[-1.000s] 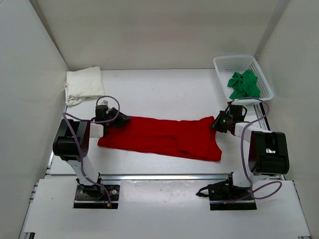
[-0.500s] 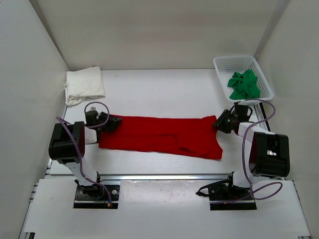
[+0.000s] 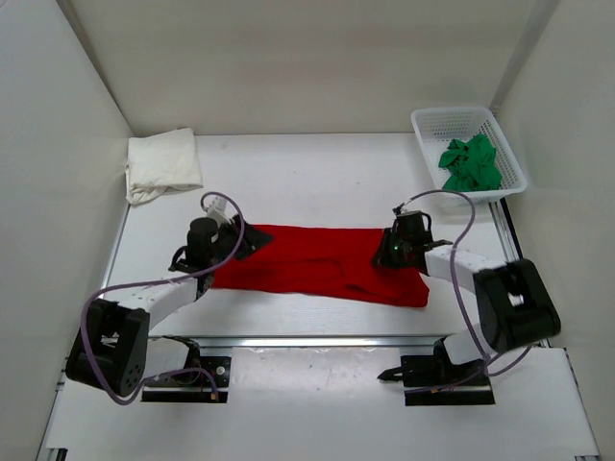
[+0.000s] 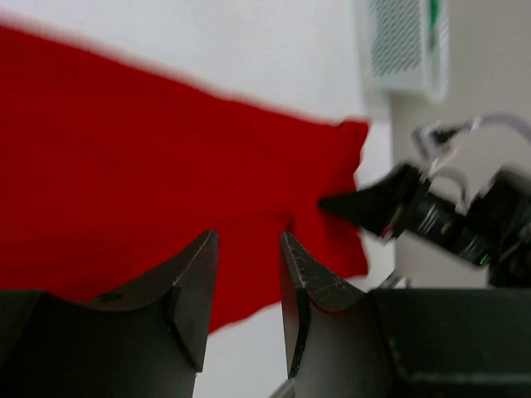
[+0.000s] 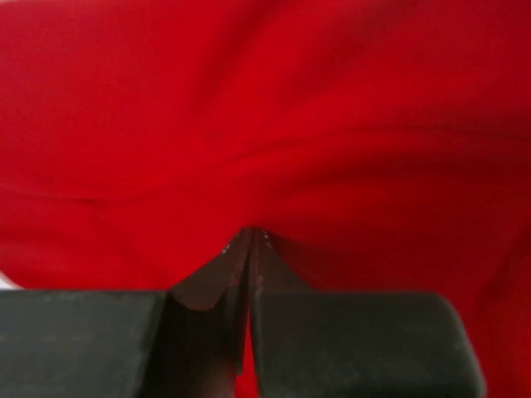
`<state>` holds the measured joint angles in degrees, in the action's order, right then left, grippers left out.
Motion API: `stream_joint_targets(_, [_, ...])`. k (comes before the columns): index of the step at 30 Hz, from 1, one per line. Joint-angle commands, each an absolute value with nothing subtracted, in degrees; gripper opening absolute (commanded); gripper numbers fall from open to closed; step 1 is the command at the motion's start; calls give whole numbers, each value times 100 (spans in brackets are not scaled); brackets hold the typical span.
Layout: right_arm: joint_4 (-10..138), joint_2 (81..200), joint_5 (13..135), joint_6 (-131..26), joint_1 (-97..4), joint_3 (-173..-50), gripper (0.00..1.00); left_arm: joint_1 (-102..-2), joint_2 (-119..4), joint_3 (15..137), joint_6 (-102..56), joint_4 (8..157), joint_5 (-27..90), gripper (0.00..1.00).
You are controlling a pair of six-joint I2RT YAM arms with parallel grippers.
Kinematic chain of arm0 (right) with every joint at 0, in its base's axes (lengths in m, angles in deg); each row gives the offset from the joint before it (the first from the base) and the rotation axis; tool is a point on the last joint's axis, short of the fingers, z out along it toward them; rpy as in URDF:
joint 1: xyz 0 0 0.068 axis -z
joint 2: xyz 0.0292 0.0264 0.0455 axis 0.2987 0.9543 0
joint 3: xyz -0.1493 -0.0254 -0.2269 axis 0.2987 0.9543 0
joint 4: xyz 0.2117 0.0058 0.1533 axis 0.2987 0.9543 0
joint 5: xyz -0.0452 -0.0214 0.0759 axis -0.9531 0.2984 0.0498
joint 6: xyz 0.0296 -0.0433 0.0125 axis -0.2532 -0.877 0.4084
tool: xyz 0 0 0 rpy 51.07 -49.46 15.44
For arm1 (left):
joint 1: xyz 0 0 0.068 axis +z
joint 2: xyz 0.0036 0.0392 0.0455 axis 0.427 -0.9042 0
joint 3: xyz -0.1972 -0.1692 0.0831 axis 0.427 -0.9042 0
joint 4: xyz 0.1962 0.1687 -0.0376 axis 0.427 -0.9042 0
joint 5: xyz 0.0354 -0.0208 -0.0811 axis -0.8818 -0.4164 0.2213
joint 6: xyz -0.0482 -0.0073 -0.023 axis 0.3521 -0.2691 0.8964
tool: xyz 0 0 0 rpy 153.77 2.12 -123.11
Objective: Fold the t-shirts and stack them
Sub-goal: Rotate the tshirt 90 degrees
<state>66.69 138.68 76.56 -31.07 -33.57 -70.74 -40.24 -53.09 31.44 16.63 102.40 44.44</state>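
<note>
Top external view, nearest first: the left arm (image 3: 144,293) lies low, its elbow pushed out toward the near left corner and its forearm angled forward and to the right. The left gripper (image 3: 256,237) sits over the left end of the red t-shirt (image 3: 317,264). From the left wrist camera its 2 fingers (image 4: 187,290) stand apart with a clear gap and nothing between them, so it is released above the cloth.

The right arm (image 3: 461,269) bends at its elbow by the near right side, and its forearm reaches left and slightly forward. The right gripper (image 3: 384,257) is down on the shirt's right portion. From the right wrist camera its fingers (image 5: 220,274) are pressed together, and red fabric puckers in creases toward their tips, but it is shut and empty over the red t-shirt.

That shirt lies as 1 long folded band across the middle of the table (image 3: 307,182), between the 2 grippers.

Farther back, the cream-white t-shirt (image 3: 161,163) rests folded in the far left corner. The green t-shirt (image 3: 471,163) is bunched inside the basket (image 3: 423,120) in the far right corner.
</note>
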Motion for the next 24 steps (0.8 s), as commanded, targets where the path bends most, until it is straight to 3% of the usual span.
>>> stream_joint_targets(1, [6411, 14678, 7623, -3110, -3408, -7207, 0, -4452, -5057, 2546, 1246, 9705, 4384, 46])
stream_joint_targets(7, [6751, 16293, 7878, -3294, -3312, -8692, 0, -4778, -4757, 2060, 1334, 9820, 4490, 46])
stream_joint_targets(10, [7392, 17523, 8106, -3567, -3215, -10386, 0, -4673, -4529, 2095, 1202, 9584, 4568, 45])
stream_joint_targets(13, [8611, 18919, 8080, -3857, -3214, -12793, 0, -4576, -4257, 2113, 1026, 9267, 4490, 47])
stream_joint_targets(16, [10402, 20536, 8185, -4173, -3258, -16192, 0, -4514, -4142, 2070, 798, 8933, 4358, 50])
stream_joint_targets(18, [11422, 21524, 8185, -4306, -3267, -19706, 0, -4523, -4054, 2017, 649, 8827, 4376, 50])
stream_joint_targets(22, [10192, 19302, 8416, -4322, -3250, -16925, 1, -4602, -3887, 1929, 543, 8572, 4173, 52])
stream_joint_targets(24, [9655, 18208, 8117, -4559, -3495, -15241, 8, -4593, -3878, 1876, 516, 8633, 4234, 53])
